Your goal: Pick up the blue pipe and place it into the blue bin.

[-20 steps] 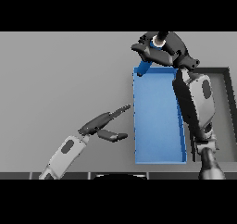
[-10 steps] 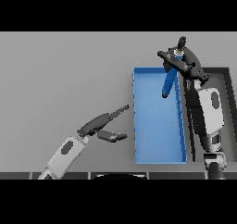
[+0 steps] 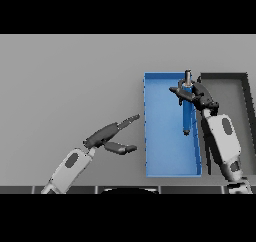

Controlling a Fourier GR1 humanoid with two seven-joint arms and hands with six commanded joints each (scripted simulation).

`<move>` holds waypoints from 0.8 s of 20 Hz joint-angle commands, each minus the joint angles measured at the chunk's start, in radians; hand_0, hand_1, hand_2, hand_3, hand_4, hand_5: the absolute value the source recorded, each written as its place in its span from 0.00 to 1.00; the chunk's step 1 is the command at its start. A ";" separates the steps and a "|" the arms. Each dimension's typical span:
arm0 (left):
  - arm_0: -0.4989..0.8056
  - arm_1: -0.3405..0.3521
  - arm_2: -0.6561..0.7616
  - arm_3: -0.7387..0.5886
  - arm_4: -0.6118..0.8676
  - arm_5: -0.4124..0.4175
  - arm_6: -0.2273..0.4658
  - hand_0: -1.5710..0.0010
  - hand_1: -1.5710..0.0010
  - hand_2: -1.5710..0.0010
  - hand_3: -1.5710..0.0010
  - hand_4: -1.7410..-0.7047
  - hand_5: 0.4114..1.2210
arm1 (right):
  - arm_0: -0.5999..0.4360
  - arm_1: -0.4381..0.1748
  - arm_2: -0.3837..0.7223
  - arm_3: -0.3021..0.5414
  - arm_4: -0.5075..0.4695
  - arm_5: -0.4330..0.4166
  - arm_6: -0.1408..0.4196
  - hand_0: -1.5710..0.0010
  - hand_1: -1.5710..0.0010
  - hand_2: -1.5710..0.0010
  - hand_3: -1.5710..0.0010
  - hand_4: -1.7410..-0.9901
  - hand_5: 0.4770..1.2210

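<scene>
Head view. Blue pipe [image 3: 186, 115]: slender straight cylinder with a grey end cap, held over the right half of the blue bin [image 3: 162, 136]. Bin: rectangular, smooth, low-walled. Right hand [image 3: 196, 95]: fingers curled round the pipe's upper part. Dark bin [image 3: 244, 93]: rectangular, just right of the blue one. Left hand [image 3: 112, 137]: on the grey table [image 3: 65, 86], fingers straight and parted, holding nothing.

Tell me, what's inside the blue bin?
The blue pipe is over the blue bin, with the right hand curled around its top end. Whether it touches the floor can't be seen.
</scene>
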 commanded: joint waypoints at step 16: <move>0.000 -0.011 -0.004 -0.018 0.001 0.012 0.014 1.00 1.00 1.00 1.00 0.88 0.07 | -0.116 -0.281 0.504 0.027 -0.261 -0.073 -0.001 0.94 0.95 0.95 0.97 0.74 0.52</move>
